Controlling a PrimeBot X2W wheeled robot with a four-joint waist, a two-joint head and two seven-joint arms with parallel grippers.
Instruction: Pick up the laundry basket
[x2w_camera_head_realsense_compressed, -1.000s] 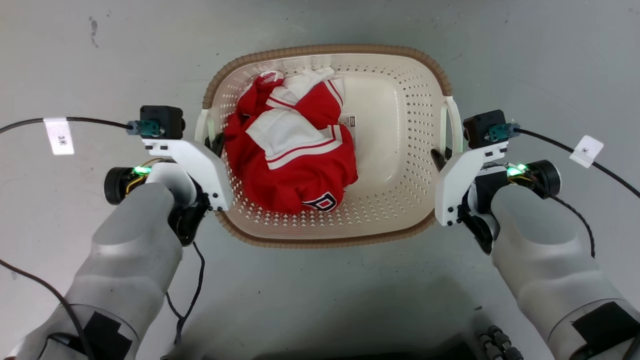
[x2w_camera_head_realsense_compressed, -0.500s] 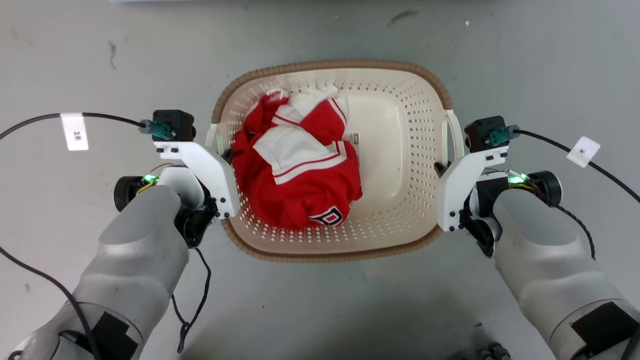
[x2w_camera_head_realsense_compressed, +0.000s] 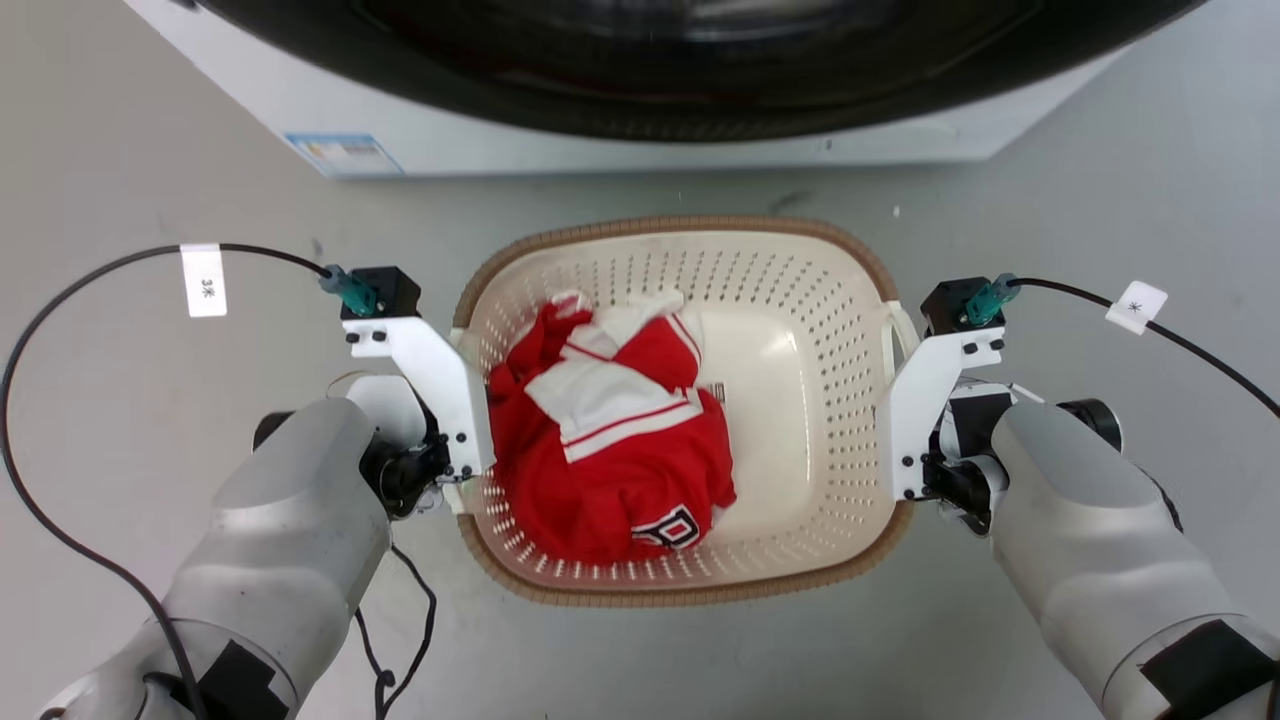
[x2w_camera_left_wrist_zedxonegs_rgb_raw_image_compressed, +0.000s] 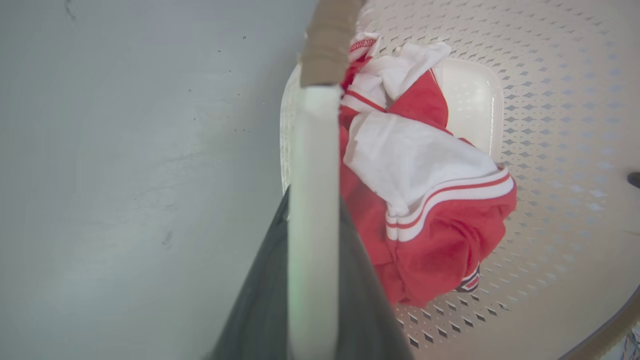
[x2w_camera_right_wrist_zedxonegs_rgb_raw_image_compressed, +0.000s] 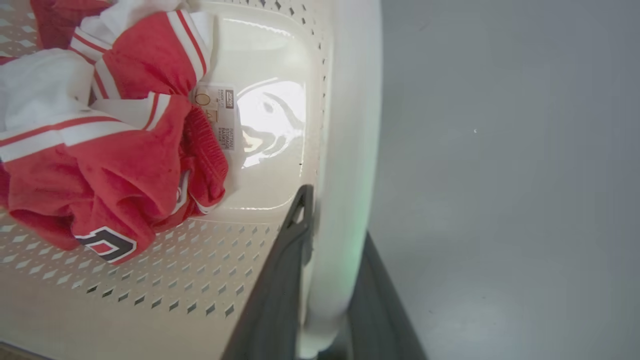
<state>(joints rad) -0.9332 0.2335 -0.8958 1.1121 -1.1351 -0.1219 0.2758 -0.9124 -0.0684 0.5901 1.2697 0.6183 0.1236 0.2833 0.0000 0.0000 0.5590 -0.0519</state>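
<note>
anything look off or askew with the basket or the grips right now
Nothing broken or spilled. The left claw and right claw are each shut on a white side handle of the laundry basket. Only oddity: the red and white garment is bunched toward the robot's left half, so the load may sit off-centre.

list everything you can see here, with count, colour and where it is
laundry basket: one, cream-white with a brown rim, centre, before the washing machine
garment: one bundle, red and white, in the basket's left half
paper label: one, white, on the basket's bottom beside the garment
washing machine: one, white with a dark door, top edge
sticker: one, blue and white, on the machine's front
floor: grey, all around
cables: two, black, white-tagged, one per arm
left gripper: dark fingers clamped on the left handle
right gripper: dark fingers clamped on the right handle
forearms: two, pale grey, lower corners
</note>
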